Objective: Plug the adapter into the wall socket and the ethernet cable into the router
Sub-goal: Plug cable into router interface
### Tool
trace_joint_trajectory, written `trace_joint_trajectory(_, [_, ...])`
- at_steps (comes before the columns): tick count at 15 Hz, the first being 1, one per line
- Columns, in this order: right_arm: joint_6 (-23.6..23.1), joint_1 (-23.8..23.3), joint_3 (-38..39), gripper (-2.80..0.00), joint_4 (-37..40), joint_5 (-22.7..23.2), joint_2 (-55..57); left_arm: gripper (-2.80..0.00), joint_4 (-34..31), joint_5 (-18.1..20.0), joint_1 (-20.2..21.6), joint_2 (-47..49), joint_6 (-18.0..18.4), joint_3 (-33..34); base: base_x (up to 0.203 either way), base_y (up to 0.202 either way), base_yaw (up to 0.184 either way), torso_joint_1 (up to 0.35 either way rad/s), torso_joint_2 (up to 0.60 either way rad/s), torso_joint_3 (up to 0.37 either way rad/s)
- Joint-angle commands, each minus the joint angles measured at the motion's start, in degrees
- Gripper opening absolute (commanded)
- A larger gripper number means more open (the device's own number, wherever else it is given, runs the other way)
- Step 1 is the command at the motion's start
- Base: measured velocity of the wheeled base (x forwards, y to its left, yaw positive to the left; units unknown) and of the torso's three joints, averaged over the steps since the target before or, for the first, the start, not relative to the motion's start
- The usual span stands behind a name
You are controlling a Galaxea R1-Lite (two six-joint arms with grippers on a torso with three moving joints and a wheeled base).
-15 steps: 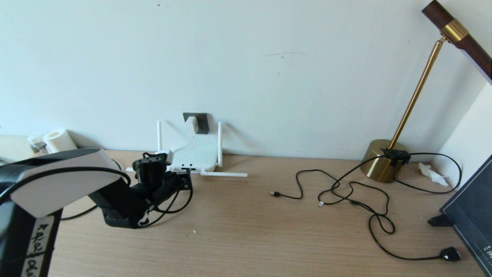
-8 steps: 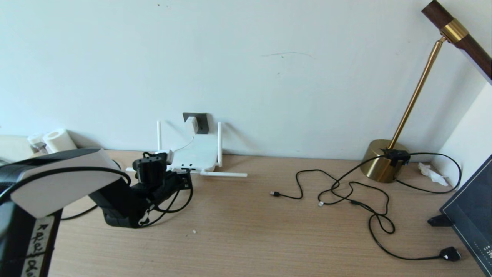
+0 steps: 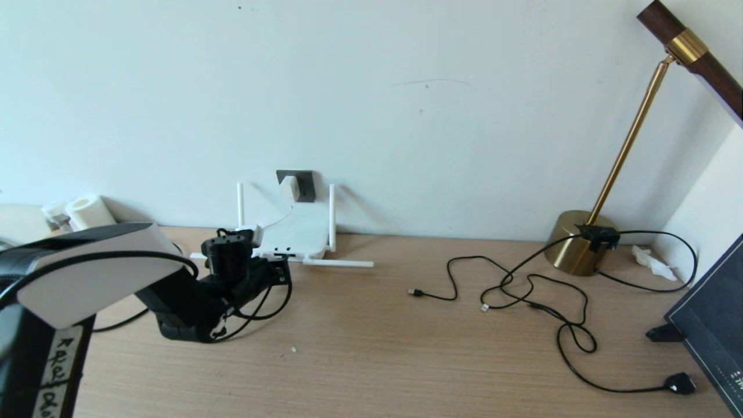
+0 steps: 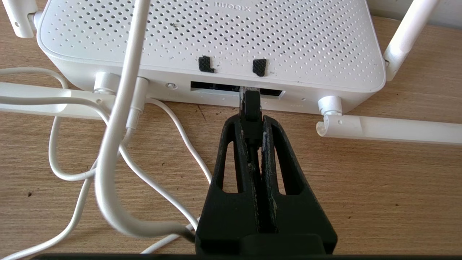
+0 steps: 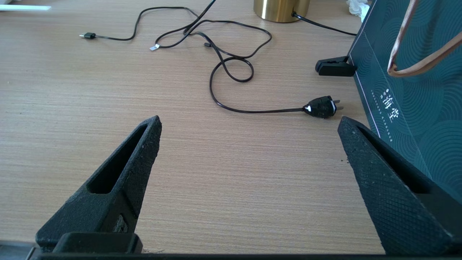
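1. The adapter [image 3: 287, 187] sits in the wall socket [image 3: 304, 184], beyond the left gripper [image 4: 251, 119].
2. That claw is pinched tight on the ethernet cable [image 4: 249, 104], its plug tip at the router [image 4: 216, 39] port slot directly ahead.
3. Step in hand: seating the plug. Next likely needs a straight push, then release.
4. The right gripper [image 5: 249, 130] gapes wide, holding nothing, well apart.

Left hand [image 4: 252, 124] clamped tight, reaching forward; right hand [image 5: 249, 130] spread wide.
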State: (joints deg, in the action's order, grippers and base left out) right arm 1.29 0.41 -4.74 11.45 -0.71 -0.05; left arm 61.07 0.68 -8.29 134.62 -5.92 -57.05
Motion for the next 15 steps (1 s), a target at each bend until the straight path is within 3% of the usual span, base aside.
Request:
trace_joint_trajectory(1, [0.03,0.02,0.00,0.00,0.06,0.00,0.05,-2.80,0.22,0.02,-0.06,-0.06,-0.05,-0.40,0.000,0.000,0.000,0.000,0.00,0.000])
trace_joint_trajectory(15, [0.03,0.02,0.00,0.00,0.06,0.00,0.14,-2.80,-1.84,0.11,-0.24,0.32,-0.05,-2.72,0.000,0.000,0.000,0.000,0.00,0.000])
